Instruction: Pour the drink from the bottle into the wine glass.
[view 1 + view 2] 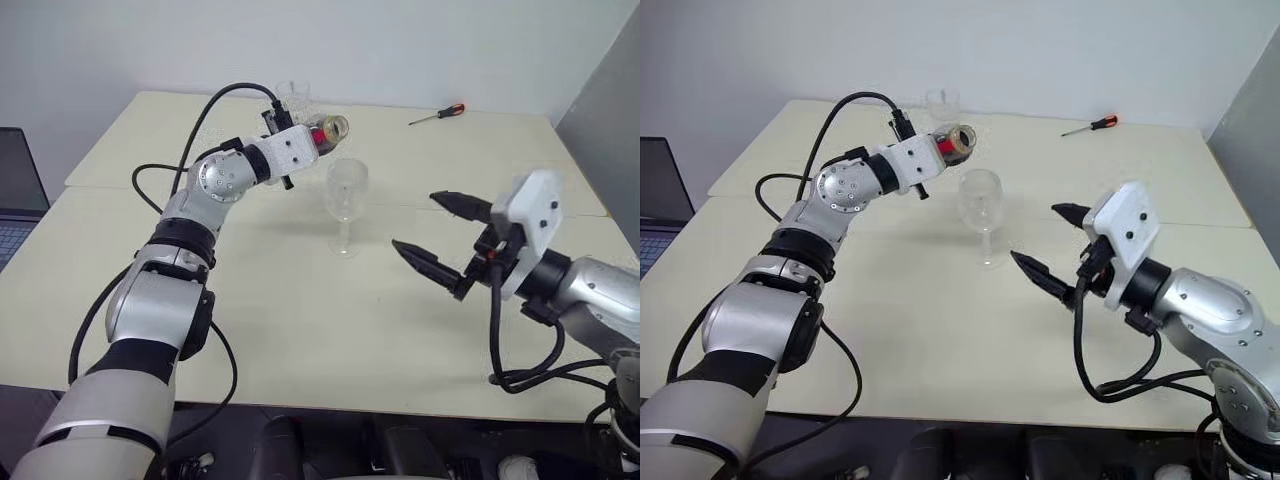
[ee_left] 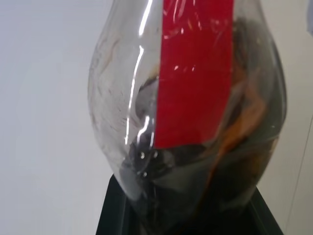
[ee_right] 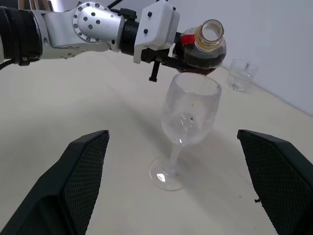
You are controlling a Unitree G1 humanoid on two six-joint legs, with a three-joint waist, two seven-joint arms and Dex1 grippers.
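On the pale surface (image 1: 300, 330) stands the wine glass (image 1: 346, 200); the left pincer (image 1: 318, 137) grips the tilted bottle (image 1: 330, 131) above it, the right pincer (image 1: 440, 235) gapes wide, empty.

Left arm stretched forward, wrist rolled sideways, left claw (image 1: 318, 137) clamped tight. Right arm bent low at the near right, right claw (image 1: 436, 234) pointing inward, its two black fingers (image 3: 83, 169) spread wide, gripping nothing.

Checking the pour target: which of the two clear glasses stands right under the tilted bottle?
The stemmed wine glass, below the bottle; the short tumbler stands farther back.
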